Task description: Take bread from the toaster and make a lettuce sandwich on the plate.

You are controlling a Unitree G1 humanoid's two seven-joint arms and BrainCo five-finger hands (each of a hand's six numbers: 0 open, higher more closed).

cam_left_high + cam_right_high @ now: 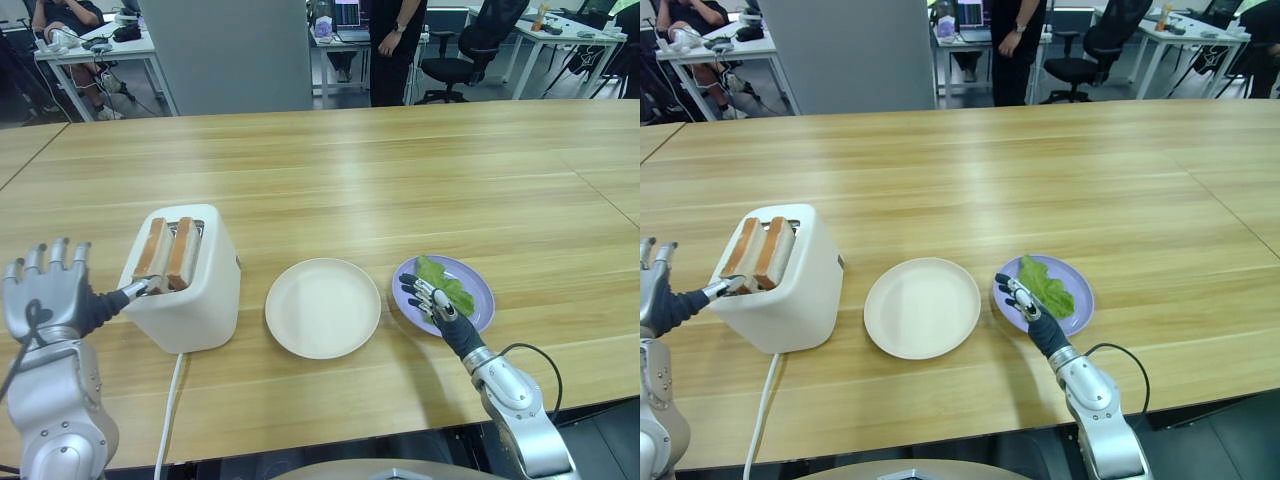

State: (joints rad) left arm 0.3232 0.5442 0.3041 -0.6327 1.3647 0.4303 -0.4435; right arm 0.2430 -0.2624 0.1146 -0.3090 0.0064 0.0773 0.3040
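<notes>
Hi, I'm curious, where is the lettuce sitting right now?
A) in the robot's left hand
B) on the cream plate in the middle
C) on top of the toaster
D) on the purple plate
D: the lettuce lies on the purple plate, with the right hand at the plate's near edge. The bread slices stand in the toaster.

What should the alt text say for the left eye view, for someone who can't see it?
A robot's left hand, fingers spread, sits beside a white toaster holding two bread slices. On the wooden table, an empty cream plate lies mid-front; its right hand is at a purple plate of lettuce.
</notes>
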